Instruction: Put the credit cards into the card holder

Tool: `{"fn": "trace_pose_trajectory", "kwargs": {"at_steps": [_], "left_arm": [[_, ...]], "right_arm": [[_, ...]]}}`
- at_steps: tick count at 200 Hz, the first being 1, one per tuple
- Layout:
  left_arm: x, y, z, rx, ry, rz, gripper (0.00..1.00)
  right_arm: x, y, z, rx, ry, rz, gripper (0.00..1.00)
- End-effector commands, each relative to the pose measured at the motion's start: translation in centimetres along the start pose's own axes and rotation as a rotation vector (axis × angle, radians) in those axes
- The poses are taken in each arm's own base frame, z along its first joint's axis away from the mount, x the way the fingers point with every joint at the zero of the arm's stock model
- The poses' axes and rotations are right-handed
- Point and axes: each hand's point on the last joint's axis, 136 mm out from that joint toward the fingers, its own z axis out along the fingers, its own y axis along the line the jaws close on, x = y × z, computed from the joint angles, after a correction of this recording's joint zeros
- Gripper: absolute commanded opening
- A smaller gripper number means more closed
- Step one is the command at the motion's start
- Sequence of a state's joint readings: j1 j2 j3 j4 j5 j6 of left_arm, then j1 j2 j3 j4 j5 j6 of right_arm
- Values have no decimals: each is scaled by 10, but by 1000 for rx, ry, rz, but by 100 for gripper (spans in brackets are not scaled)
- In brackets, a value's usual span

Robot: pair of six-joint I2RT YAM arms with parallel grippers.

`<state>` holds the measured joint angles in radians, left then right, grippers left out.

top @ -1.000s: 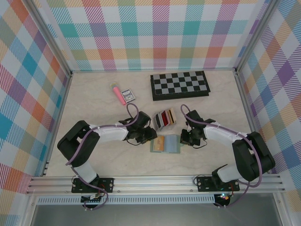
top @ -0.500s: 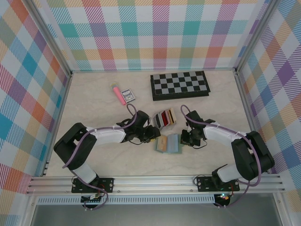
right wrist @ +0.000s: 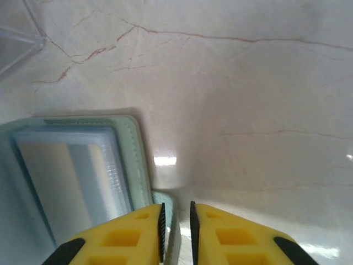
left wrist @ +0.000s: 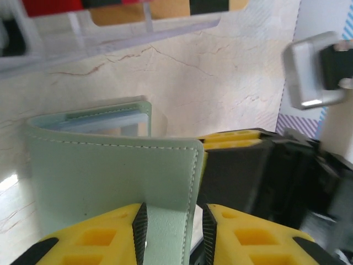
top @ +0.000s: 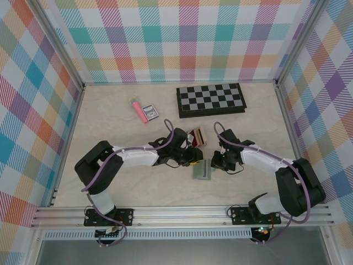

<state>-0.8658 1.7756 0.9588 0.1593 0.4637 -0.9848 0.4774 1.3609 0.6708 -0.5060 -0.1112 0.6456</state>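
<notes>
1. Left pincer (left wrist: pixel 171 214) is part open at a flap of the green card holder (left wrist: pixel 110 176), half-folded on the worktop (top: pixel 138 187) between both arms.
2. Right pincer (right wrist: pixel 176 212) is nearly pressed together at its edge; can't tell if it's gripping.

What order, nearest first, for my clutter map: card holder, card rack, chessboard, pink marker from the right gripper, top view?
1. card holder, just left of the right gripper.
2. card rack, farther back.
3. chessboard, at the back.
4. pink marker, back left.

Bright, even light; white glare on the table (right wrist: pixel 248 99) beside the card holder (right wrist: pixel 83 171)
</notes>
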Motion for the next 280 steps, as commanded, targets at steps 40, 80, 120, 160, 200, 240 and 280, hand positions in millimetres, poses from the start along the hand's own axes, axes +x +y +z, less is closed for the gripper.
{"fn": "trace_pose_trajectory", "kwargs": {"at_steps": [40,80,120,160,200,240,280], "left_arm": [[4,7,19,-26,15,-38,34],[5,12,13,-68,13,-13,34],[5,12,11,-76,8,-6,34],[2,14,-12,-161,-38,66,37],[0,28,-39,-298,-76,144,44],[8,35,-22,-305,-10,147,44],[15,37,3,-303,45,156,44]], "right_arm": [[3,-7,-28,7,-27,-2,23],[6,-5,-26,-9,-10,1,18],[7,0,-29,-34,-7,-3,7],[5,4,-34,-50,-20,-8,2],[3,9,-39,-73,-29,-11,2],[3,10,-39,-73,-26,-8,2],[3,14,-39,-99,-22,-11,2]]}}
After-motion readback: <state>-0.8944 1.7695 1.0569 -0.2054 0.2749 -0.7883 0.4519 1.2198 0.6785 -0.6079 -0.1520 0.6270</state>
